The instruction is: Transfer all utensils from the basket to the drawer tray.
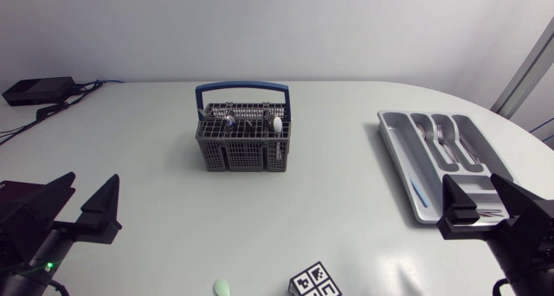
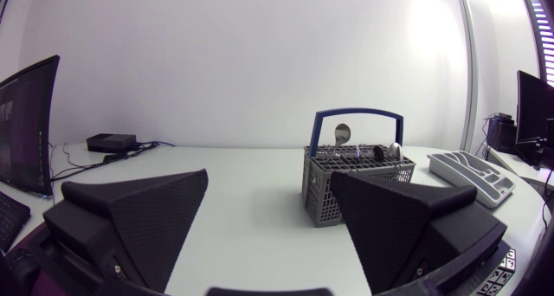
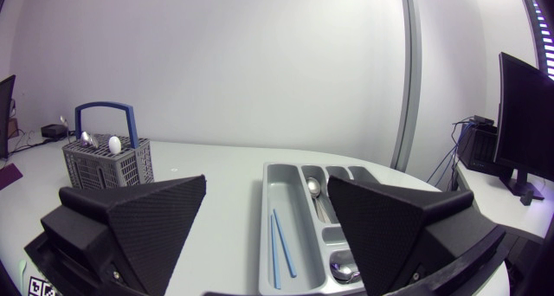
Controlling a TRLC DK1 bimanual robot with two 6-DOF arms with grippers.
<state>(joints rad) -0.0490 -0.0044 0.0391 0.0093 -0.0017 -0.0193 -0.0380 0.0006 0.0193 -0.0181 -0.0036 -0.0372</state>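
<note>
- Several utensils [image 1: 277, 123] are seen standing upright in a grey slatted basket [image 1: 242, 156] with a blue hoop handle [image 1: 242, 88]. Rounded spoon bowls show above its rim, and the shafts are hidden inside its compartments.
- The utensils are judged to be stiff, light and smooth, so they are likely to slip between broad wedge fingers. A hold is best taken on the neck just below a bowl, followed by a straight lift so that nothing snags in the lattice.
- The basket is judged to be light plastic, so it may be dragged or tipped if a utensil catches.
- The basket is placed near the middle of the white worktop [image 1: 138, 131], towards its far side.
- The grey drawer tray [image 1: 405, 157] is laid well apart from the basket, on the right side. Forks [image 1: 439, 133], a spoon [image 3: 313, 188] and thin blue sticks [image 3: 279, 244] are already seen in its long compartments.
- The left tool [image 1: 89, 185] is spread wide open with nothing held, at the near left edge, well apart from the basket.
- The right tool [image 1: 474, 185] is likewise spread wide and nothing is held in it, at the near end of the tray.
- A small black-and-white patterned cube [image 1: 313, 281] is seen at the near edge.
</note>
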